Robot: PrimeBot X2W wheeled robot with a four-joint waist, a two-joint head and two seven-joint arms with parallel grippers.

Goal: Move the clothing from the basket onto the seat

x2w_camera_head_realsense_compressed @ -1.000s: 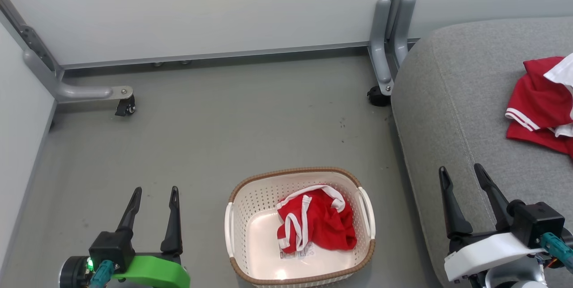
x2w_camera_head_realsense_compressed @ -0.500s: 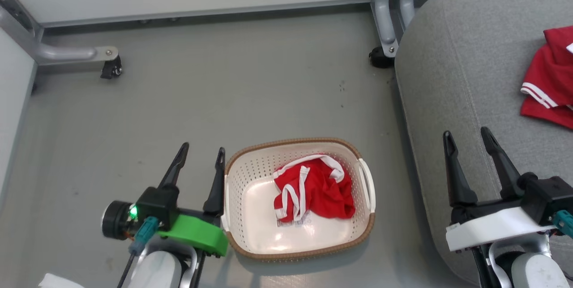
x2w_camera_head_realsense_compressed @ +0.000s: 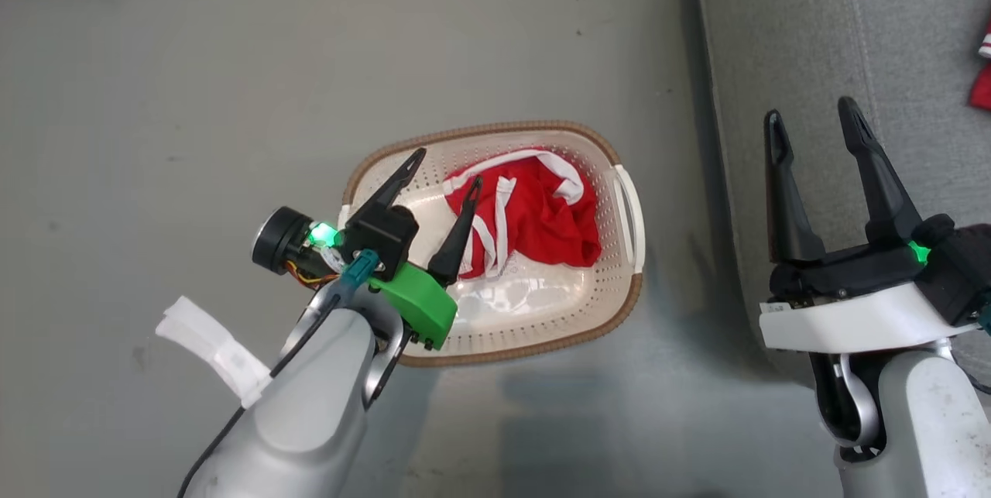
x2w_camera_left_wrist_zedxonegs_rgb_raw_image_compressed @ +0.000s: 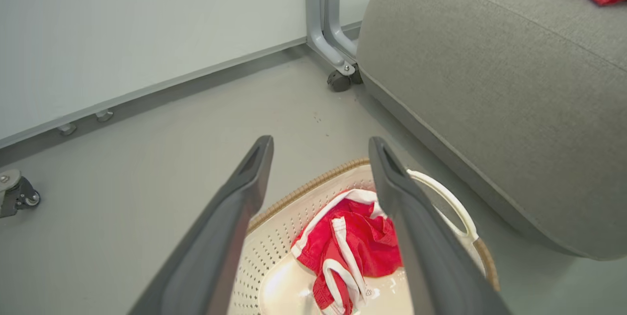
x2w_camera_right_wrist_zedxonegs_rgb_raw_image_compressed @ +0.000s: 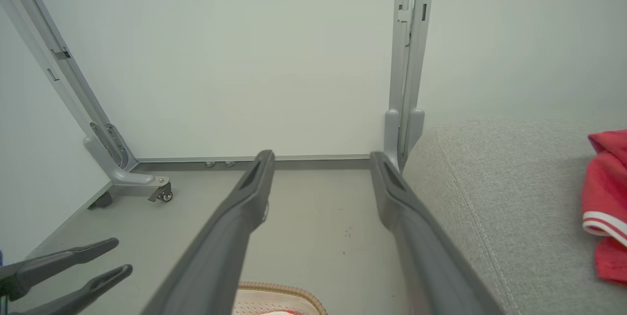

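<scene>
Clothing [x2w_camera_head_realsense_compressed: 542, 211] in the basket [x2w_camera_head_realsense_compressed: 495, 127] was overhung by the left gripper [x2w_camera_head_realsense_compressed: 449, 166], released wide and empty; descent and closing were judged needed next.

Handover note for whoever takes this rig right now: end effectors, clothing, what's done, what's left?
Left end effector: open, empty, over the basket, left side, fingers aimed at the crumpled red garment inside.
Right end effector: open, empty, by the edge of the seat.
Done: a second red garment lies on the seat.
Left: grasp the crumpled one, carry it to the seat.
</scene>
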